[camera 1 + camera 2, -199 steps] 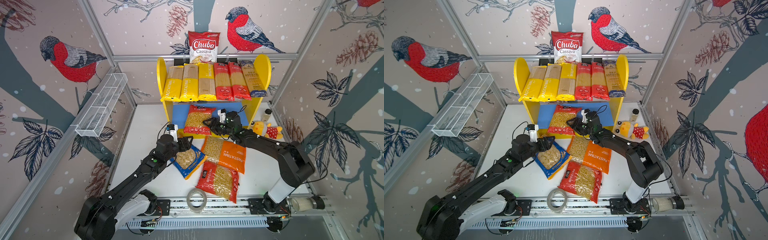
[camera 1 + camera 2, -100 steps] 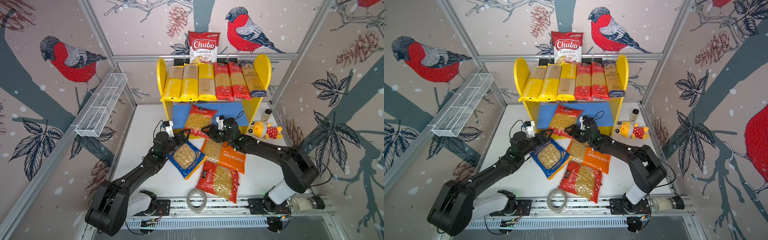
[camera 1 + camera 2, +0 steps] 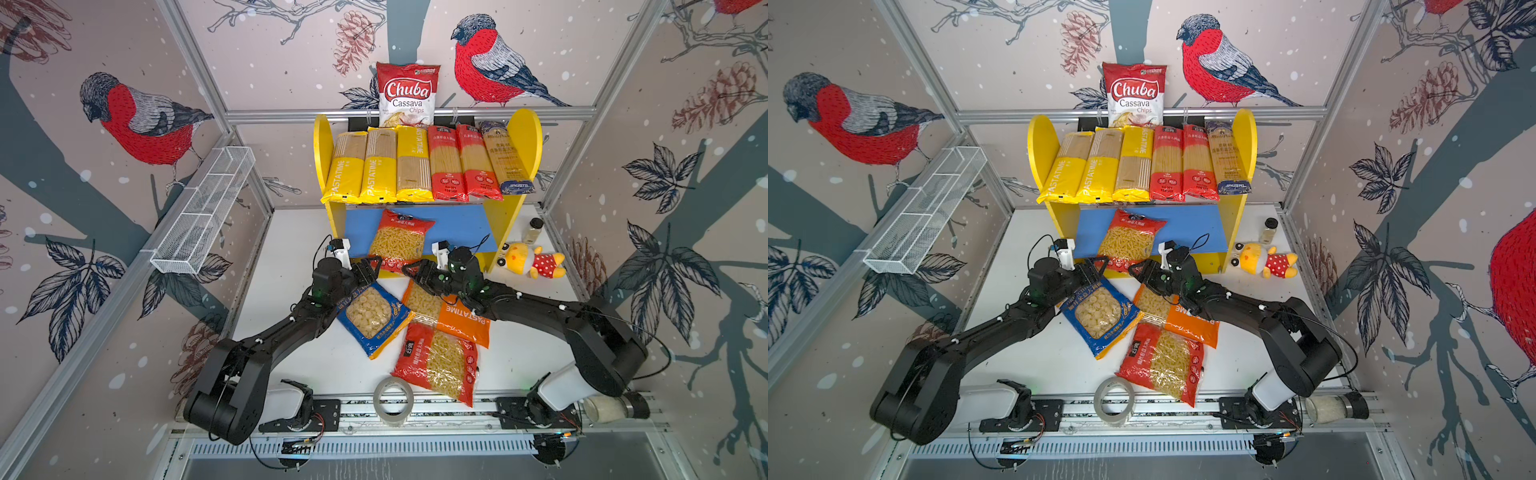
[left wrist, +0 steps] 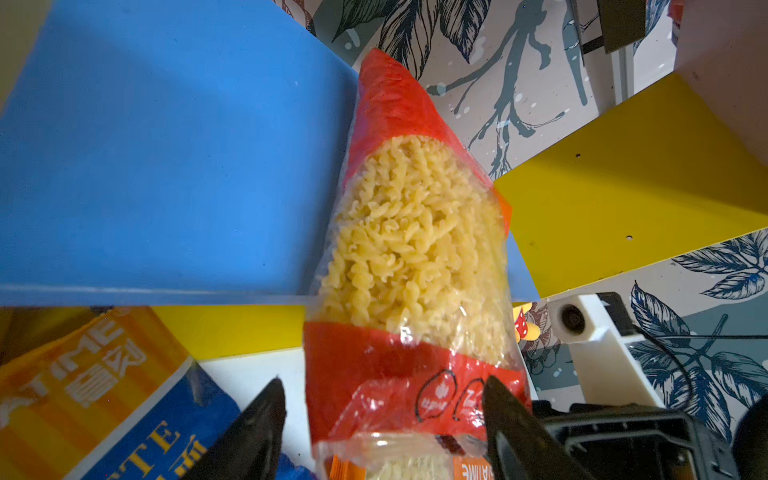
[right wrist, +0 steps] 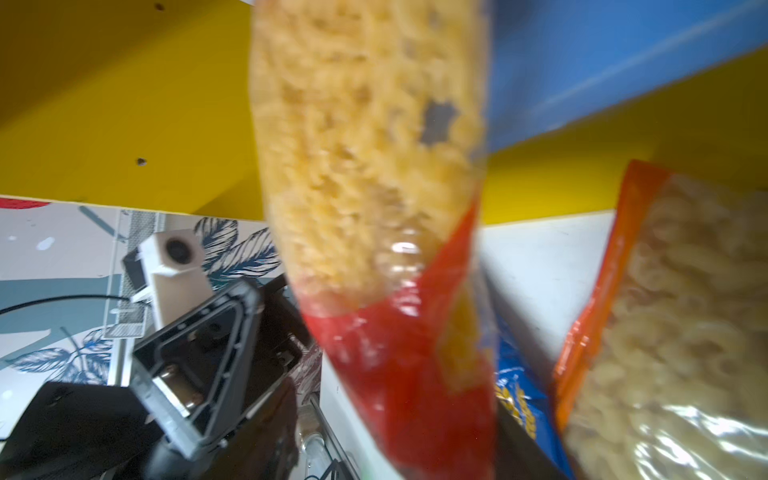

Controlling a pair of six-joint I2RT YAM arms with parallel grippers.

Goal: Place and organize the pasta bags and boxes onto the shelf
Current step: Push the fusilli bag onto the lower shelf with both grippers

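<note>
The red plastic bag of spiral pasta [image 3: 398, 245] leans on the blue lower board [image 3: 455, 226] of the yellow-sided two-tier shelf [image 3: 525, 145], its lower end reaching past the board's front edge; the left gripper [image 4: 384, 382] straddles that end with jaws wide apart, one finger [image 4: 505, 415] at the bag's edge, the other clear of it; the right gripper [image 3: 411, 269] sits just beside the same end; whether its jaws grip cannot be told, that wrist view being blurred; six long spaghetti packs [image 3: 415, 166] lie side by side on the upper board; a blue shell-pasta bag [image 3: 372, 318], an orange PASTATIME bag [image 3: 453, 320] and a second red pasta bag [image 3: 436, 361] lie on the white table [image 3: 291, 241] before the shelf.
</note>
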